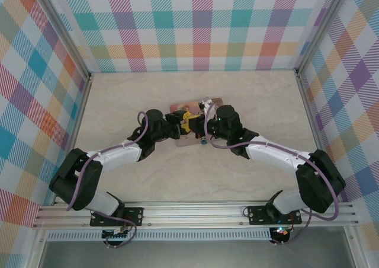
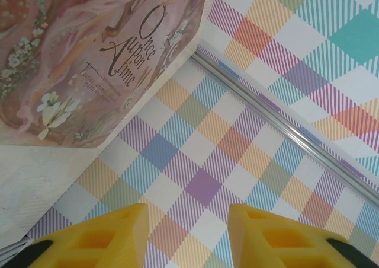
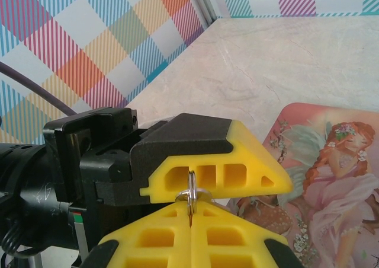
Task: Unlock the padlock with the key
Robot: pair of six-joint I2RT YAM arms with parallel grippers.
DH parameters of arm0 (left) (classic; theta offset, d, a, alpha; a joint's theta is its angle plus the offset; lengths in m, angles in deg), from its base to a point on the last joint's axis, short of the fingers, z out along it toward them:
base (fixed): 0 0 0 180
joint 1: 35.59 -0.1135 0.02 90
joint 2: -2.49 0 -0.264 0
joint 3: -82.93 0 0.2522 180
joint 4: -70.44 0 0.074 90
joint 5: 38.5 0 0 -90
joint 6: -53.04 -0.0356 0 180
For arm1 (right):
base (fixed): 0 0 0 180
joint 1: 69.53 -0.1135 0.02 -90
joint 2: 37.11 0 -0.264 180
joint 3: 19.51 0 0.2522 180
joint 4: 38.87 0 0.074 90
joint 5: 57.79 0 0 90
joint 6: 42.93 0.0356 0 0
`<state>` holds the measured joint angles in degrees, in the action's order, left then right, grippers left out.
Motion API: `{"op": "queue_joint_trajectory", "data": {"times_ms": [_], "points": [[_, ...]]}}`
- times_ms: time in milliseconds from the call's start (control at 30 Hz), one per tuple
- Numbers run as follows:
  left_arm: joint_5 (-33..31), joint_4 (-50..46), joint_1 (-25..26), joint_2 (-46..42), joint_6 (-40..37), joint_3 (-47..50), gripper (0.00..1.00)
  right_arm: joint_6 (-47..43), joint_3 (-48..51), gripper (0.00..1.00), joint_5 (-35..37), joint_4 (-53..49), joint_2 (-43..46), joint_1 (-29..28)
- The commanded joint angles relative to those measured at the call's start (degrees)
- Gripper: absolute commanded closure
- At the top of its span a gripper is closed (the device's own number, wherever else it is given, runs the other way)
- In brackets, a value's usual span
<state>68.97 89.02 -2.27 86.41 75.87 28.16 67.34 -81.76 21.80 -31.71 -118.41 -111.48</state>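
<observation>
Key (image 3: 190, 192) edge-on, blade hidden (right gripper (image 3: 190, 217) pinching)

The key (image 3: 190, 206) is a thin sliver on a silvery ring, standing on edge and pinched between the closed right jaws. The padlock (image 1: 203, 141) is a tiny blue-teal speck near the tabletop's middle, too small to tell whether it is locked.

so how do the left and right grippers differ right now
Left gripper has its fingers apart; right gripper has its fingers shut together. Left gripper holds nothing; right gripper pinches a thin ringed metal piece, apparently the key. Both have yellow fingers and sit close by the pink tin.
</observation>
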Motion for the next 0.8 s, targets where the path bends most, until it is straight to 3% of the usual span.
{"op": "queue_joint_trajectory", "data": {"times_ms": [0,233,400,500,767], "points": [[-0.51,2.91,0.69,-0.34,5.38,0.85,0.64,0.36,0.04,0.99,-0.87,1.3,0.61,0.04],[-0.42,2.88,0.69,-0.29,5.09,0.58,0.7,1.52,1.35,0.99,-1.08,0.61,1.14,0.05],[-0.85,2.72,0.69,-0.47,5.36,0.69,0.61,1.46,1.68,0.99,-0.9,-0.08,1.54,0.08],[-1.29,2.84,0.69,-0.83,5.64,0.85,0.6,1.59,1.91,0.99,-0.91,-0.23,1.5,0.03],[-1.65,2.85,0.69,-0.96,5.37,1.15,0.73,2.15,3.02,0.99,-0.85,-0.45,2.14,0.03]]}}
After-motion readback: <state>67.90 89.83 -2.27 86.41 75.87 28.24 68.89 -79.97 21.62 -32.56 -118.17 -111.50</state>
